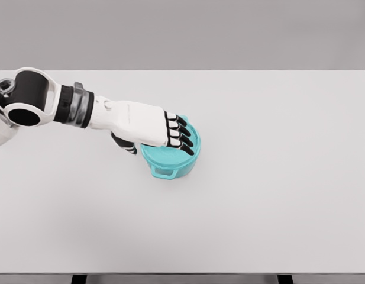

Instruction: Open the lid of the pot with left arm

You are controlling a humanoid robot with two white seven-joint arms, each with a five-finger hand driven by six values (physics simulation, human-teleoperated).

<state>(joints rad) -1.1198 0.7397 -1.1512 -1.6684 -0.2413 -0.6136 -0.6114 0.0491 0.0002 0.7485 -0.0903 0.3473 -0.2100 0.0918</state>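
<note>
Near the table (259, 225) centre, a teal pot (170, 158) is sitting; its lid, judged rigid, light and smooth, is best gripped from above. Over it the left hand (148, 125) is lying, fingers (181, 132) extended, grasp unconfirmed.

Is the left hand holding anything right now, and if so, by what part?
Cannot be told for sure. The left hand lies over the teal pot, fingers curled over its top, hiding any knob.

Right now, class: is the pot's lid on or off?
On. The left hand lies over the teal pot, its fingers reaching across the top and hiding part of the lid.
</note>
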